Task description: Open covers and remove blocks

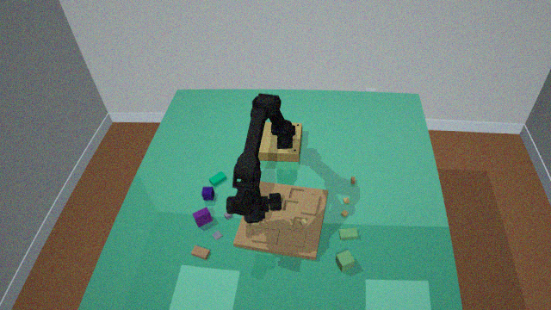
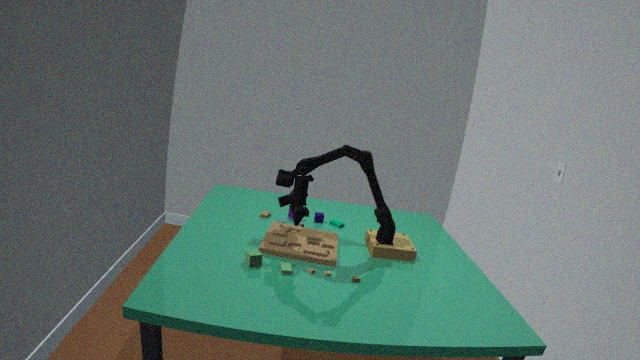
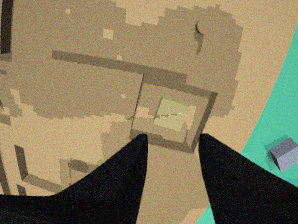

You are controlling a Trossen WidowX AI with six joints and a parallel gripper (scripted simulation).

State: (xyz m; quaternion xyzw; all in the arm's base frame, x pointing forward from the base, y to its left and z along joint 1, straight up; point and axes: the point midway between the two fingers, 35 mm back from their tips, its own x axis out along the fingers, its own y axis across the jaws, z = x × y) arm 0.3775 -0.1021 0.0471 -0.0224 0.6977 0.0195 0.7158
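Item: pale block [image 3: 174, 115] — seated in an uncovered well near the puzzle board [image 1: 281, 241] edge. Likely light, rigid, smooth; pinch across 2 opposite side faces. Claw [image 3: 172, 145] half-spread above it, holding nothing.

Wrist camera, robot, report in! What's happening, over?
Black gripper partly open, holding nothing. Pale yellow-green block in uncovered well of tan wooden puzzle board, just ahead of fingers. Nothing blocking it.
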